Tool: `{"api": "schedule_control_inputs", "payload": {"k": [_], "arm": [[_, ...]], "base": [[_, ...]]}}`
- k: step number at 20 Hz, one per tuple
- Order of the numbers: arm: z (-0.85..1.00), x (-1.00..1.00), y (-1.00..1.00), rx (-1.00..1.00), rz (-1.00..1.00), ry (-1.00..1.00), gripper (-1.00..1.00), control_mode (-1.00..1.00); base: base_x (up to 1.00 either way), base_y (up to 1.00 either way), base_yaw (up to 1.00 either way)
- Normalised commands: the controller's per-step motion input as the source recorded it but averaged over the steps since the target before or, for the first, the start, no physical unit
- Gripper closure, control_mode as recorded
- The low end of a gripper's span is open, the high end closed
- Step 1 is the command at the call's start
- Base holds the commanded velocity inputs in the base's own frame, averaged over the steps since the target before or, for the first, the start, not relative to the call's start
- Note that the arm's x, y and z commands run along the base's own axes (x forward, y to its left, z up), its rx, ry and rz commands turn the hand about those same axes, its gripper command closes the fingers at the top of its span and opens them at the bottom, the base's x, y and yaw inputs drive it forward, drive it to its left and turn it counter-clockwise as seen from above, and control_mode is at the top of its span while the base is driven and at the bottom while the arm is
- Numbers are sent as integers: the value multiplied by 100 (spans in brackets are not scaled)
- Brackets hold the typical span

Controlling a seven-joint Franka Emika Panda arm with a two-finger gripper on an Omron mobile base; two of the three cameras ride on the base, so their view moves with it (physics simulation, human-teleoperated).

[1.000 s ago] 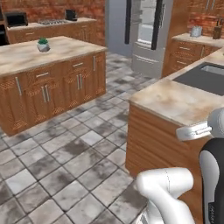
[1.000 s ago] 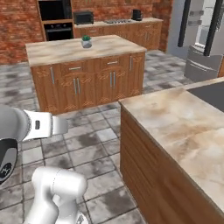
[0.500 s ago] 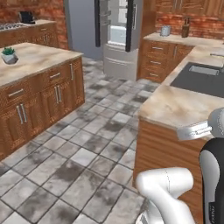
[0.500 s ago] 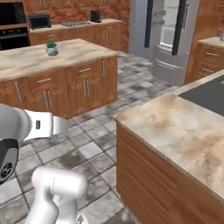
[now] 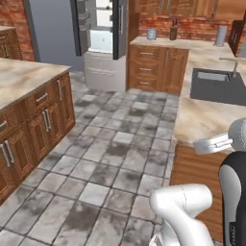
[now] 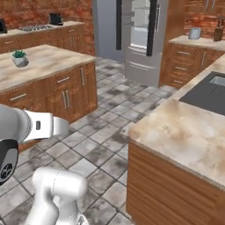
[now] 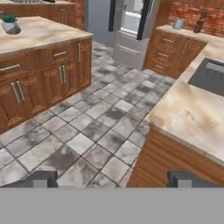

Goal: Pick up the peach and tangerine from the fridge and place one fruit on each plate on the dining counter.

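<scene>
Peach and tangerine would be inside the fridge, but at this range its white interior is too small to make out any fruit.

On the left stands the island, with wooden drawers and a potted plant on top. It is not the target. If the base veers left while closing in, its flank could clip the island's near corner.

Between the island and the other units lies an open run of tiled floor leading straight to the fridge. The fridge's dark doors stand apart, with shelves and bins visible between them and a grey drawer below. I judge the task barely begun: the robot is well apart from the fridge and carries nothing. The open doors narrow the way in, so an approach off the centre line could knock a door edge with the arm. Stopping too far back would leave the shelves beyond reach.

Right of the fridge a run of wooden drawers meets the dining counter, whose dark sink is set into the beige top. The counter's near corner sits just beside the arm in the left base view, and a wide swing there could strike its edge.

The jaws are released. In the hand view the fingertips sit far apart with nothing between them.
</scene>
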Motion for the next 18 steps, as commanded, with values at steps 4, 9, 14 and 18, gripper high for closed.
{"api": "schedule_control_inputs", "payload": {"k": [4,9,14,18], "arm": [[0,0,0,0,0,0,-100,100],[0,0,0,0,0,0,-100,100],[0,0,0,0,0,0,-100,100],[0,0,0,0,0,0,-100,100]], "base": [[100,99,-40],[100,93,-30],[100,74,-11],[100,50,-1]]}}
